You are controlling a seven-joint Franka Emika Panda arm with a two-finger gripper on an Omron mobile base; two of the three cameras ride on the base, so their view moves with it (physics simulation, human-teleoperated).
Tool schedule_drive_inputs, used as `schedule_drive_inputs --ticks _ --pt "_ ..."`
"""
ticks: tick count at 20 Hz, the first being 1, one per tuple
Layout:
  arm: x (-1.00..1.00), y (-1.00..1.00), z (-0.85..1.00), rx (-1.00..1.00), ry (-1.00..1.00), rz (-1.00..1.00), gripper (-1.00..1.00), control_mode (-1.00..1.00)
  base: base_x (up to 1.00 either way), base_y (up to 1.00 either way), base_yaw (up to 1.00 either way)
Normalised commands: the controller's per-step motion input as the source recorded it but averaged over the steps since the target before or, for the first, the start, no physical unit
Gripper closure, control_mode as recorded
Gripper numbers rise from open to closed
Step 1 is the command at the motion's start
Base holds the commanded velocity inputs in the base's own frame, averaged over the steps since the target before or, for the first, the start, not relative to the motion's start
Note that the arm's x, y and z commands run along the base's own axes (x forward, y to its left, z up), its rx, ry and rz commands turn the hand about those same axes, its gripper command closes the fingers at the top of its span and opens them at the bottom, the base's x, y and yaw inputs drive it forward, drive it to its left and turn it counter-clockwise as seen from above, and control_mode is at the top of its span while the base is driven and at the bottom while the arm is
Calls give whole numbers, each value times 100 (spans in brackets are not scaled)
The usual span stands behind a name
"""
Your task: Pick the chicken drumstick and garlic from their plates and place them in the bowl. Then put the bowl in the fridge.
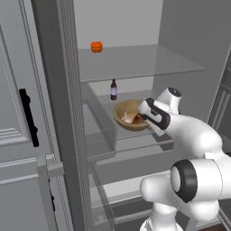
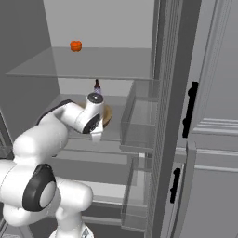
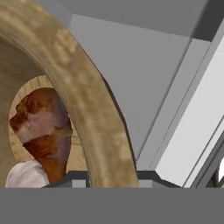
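The fridge point(image 1: 135, 63) stands open with the arm reaching inside. The tan wooden bowl point(image 1: 125, 115) is at the level of the middle glass shelf; whether it rests on it I cannot tell. My gripper point(image 1: 145, 120) is shut on the bowl's near right rim. In the hand view the rim point(image 3: 78, 100) runs between the two dark finger tips of the gripper point(image 3: 111, 180). Inside the bowl lie the reddish-brown chicken drumstick point(image 3: 43, 122) and, below it, the pale garlic point(image 3: 24, 175). In the right base view the hand hides most of the bowl point(image 2: 108, 116). The plates are out of view.
A dark bottle point(image 1: 113, 89) stands just behind the bowl on the same shelf. An orange item point(image 1: 96, 46) sits on the upper glass shelf. Clear door bins point(image 1: 101, 135) point(image 2: 139, 116) flank the opening, with the grey doors point(image 1: 22, 113) point(image 2: 204, 116) swung outward.
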Motion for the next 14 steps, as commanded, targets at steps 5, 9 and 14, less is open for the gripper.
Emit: schedule_drive_inputs --ticks 5,9,14 --pt "25 0 -23 1 1 0 100 -100 0 0 0" --pt "26 0 -11 0 0 0 100 -100 0 0 0" --pt "21 0 0 0 -9 0 100 -100 0 0 0"
